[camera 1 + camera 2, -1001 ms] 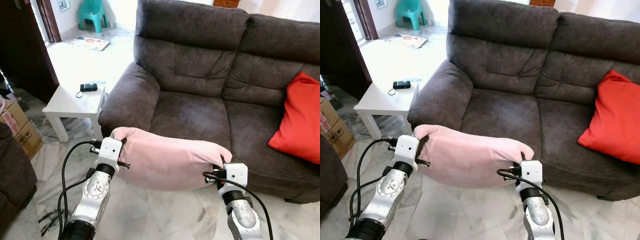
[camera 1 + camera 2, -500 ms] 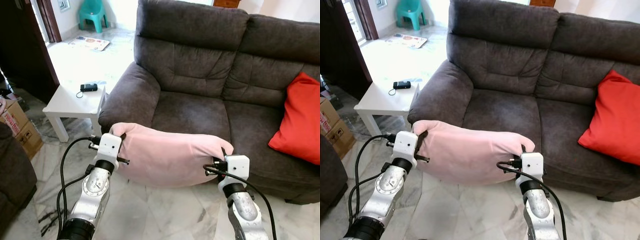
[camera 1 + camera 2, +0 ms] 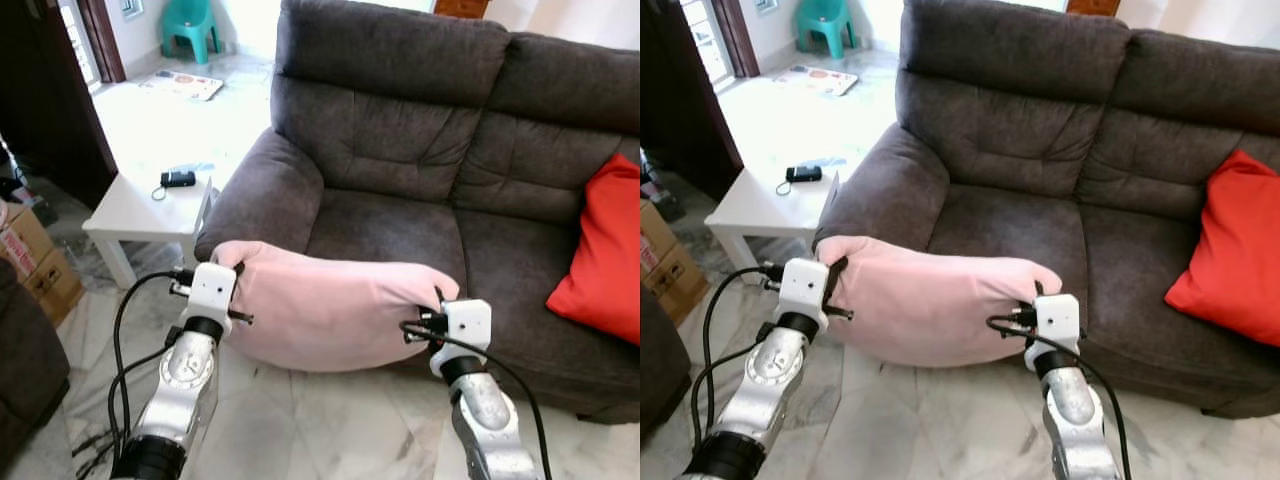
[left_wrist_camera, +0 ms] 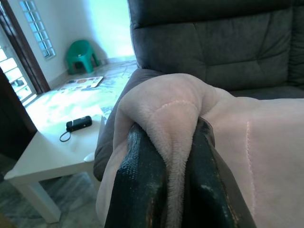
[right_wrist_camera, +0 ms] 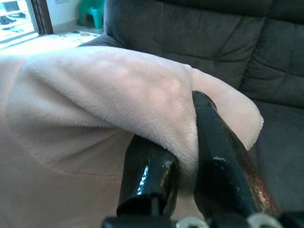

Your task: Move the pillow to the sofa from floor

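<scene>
My left gripper (image 4: 178, 156) and right gripper (image 5: 187, 142) each pinch one end of the pink pillow (image 3: 330, 310) — held off the floor, at the front edge of the grey sofa (image 3: 400, 150), beside its armrest.

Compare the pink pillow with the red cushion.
The pink pillow hangs off the floor, pinched at its ends by the left gripper and right gripper; the red cushion leans untouched on the sofa. The pink pillow lies lengthwise and sags; the red cushion stands upright. Both look soft.
</scene>
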Controlling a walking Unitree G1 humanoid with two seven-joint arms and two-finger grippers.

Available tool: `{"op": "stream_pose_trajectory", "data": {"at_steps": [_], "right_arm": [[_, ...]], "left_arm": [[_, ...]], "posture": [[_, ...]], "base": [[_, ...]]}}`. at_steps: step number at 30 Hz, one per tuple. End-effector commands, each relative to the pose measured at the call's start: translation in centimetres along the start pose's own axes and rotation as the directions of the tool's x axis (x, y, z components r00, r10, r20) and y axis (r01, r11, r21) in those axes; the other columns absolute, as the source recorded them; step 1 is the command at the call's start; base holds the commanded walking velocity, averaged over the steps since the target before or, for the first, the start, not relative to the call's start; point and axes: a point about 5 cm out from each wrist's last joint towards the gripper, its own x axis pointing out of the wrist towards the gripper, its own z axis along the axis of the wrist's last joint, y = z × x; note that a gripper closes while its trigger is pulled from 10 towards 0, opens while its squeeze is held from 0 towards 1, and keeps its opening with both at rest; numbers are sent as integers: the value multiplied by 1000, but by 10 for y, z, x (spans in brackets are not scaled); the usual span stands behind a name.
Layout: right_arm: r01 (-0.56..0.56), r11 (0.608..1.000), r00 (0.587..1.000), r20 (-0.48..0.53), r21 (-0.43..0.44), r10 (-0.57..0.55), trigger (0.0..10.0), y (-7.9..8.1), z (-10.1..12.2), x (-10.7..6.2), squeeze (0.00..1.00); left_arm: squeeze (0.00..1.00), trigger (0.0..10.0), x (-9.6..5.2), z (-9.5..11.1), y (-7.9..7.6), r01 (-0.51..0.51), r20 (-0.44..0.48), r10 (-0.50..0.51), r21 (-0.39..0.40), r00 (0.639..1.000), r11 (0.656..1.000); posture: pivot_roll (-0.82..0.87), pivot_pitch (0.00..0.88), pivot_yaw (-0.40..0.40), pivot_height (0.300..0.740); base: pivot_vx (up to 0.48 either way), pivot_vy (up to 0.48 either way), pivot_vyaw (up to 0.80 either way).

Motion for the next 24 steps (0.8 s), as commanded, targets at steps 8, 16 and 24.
{"op": "stream_pose_trajectory", "data": {"at_steps": [8,16,24], "right_arm": [[-5,1000,995,96,18,4,10000,3,23,10,0],[-37,999,994,101,4,36,10000,7,27,11,0],[-65,998,992,103,-24,67,10000,12,28,13,0]], "left_arm": [[0,10000,10,20,8,-34,76,33,17,997,999],[0,10000,12,25,11,-45,93,43,19,995,999],[0,10000,15,31,14,-53,109,51,21,993,998]], "posture": [[106,0,-126,740],[108,0,-132,740],[113,0,-134,740]], "base": [[300,0,0],[307,0,0],[309,0,0]]}}
